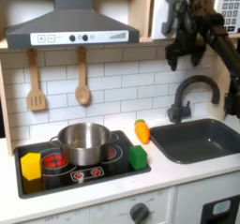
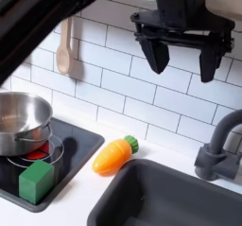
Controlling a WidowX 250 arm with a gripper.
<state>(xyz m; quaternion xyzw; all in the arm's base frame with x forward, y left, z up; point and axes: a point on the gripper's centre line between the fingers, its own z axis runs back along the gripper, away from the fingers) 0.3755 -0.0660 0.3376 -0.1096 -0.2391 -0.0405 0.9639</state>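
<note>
My gripper (image 1: pixel 184 63) (image 2: pixel 182 65) hangs high in front of the white tiled wall, open, with nothing between its two black fingers (image 2: pixel 156 57). Well below it, an orange carrot (image 1: pixel 142 131) (image 2: pixel 112 155) with a green top lies on the white counter between the stove (image 1: pixel 109 172) and the sink (image 1: pixel 221 150) (image 2: pixel 142 176). The carrot is the nearest loose object, and the gripper touches nothing. A dark curved faucet (image 1: pixel 187 92) (image 2: pixel 219 149) stands below and to the right of the gripper in both exterior views.
A steel pot (image 1: pixel 83 141) (image 2: pixel 21 121) sits on the stove, with a green block (image 1: pixel 138 156) (image 2: pixel 37 181) at its right front and a yellow block (image 1: pixel 31 165) at its left. A wooden spatula (image 1: pixel 36 82) and spoon (image 1: pixel 82 78) (image 2: pixel 63 45) hang under the range hood (image 1: pixel 70 22).
</note>
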